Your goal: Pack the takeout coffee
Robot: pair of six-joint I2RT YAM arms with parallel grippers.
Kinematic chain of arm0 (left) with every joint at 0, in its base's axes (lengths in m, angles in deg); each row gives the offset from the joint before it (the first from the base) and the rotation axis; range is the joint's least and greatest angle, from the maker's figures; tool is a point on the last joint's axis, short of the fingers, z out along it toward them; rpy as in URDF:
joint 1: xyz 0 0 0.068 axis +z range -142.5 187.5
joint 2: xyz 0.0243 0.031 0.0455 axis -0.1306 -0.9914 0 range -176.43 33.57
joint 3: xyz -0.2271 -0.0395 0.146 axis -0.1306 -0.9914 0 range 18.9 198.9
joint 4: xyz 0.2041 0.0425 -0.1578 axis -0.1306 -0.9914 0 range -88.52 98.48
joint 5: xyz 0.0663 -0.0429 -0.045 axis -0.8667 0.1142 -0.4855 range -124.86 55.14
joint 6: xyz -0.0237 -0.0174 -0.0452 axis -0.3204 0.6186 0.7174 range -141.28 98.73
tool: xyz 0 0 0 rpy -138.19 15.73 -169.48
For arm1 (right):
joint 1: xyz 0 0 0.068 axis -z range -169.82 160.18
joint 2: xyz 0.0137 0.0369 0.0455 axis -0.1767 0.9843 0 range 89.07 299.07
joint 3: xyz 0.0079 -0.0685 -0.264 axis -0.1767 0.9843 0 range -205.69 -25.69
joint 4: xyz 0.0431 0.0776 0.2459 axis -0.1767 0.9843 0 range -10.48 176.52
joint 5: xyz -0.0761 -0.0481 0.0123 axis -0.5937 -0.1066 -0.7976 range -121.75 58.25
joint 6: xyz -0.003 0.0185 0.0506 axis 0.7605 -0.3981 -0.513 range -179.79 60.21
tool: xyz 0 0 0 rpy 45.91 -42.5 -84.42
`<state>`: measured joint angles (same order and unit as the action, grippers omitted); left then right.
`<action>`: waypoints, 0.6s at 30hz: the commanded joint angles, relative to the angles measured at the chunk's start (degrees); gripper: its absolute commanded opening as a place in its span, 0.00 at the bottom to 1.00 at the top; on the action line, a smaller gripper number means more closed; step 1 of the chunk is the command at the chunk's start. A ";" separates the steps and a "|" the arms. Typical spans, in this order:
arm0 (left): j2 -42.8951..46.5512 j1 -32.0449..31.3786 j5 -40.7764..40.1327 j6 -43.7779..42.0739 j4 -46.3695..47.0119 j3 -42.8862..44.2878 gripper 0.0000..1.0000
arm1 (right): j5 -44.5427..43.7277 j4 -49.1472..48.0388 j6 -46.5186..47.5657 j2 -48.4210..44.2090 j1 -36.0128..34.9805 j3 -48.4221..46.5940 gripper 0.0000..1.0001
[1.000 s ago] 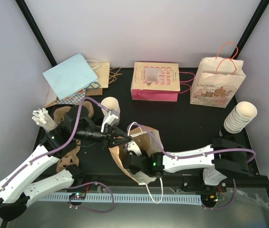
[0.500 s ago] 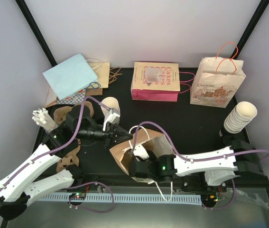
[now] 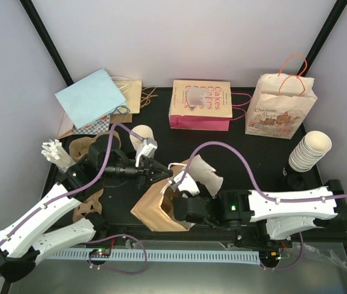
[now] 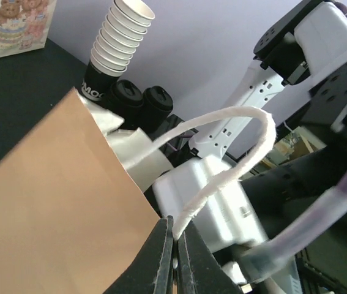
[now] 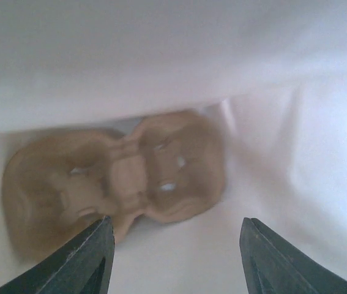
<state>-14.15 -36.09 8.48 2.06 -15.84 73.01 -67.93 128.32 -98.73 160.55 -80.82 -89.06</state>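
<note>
Standing open-mouthed on the table just behind the left arm's wrist, the stack of empty cream paper cups is not the coffee to be packed. It is outside the bag and no lid shows on it. Two black lidded coffee cups stand well apart from it at the foot of the tall stack of cups [image 3: 311, 150]. Near the cream cups, the left gripper [image 3: 161, 174] is clenched on the white handle [image 4: 223, 174] of the brown paper bag [image 3: 152, 211] and is drawing its mouth open. The right gripper [image 5: 176, 257] is deep inside the bag, its jaws apart with nothing between them. A pulp carrier [image 5: 124, 177] lies on the pale lining beyond them, blurred but apparently with no cup in it. The step in hand seems to be leaving the carrier seated and getting that arm out. To do it well, the left side should keep the handle taut so the mouth does not sag. The right arm should back straight out along the bag, clear of the lining and the loose handle, and then go for one of the lidded cups. Compared with a second ago, the bag has tipped over towards the left, showing more of its brown side. The right forearm has risen and stretched further right, and the left gripper has shifted slightly back.
</note>
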 commanded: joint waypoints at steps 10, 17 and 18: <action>-0.04 -0.29 -2.90 -0.64 -0.85 1.89 0.02 | 0.17 9.52 6.67 -6.62 3.00 -8.57 0.58; 0.50 -0.29 -2.65 -1.18 -2.31 2.78 0.02 | 6.80 10.59 13.23 -10.98 9.34 -11.94 0.58; 0.61 -0.27 -2.73 -1.18 -2.46 2.75 0.02 | 8.36 10.48 14.27 -11.66 10.83 -11.95 0.59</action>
<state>-14.17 -36.09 6.27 1.79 -16.93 73.12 -64.65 137.52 -89.66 152.40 -74.70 -98.90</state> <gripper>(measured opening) 0.020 0.580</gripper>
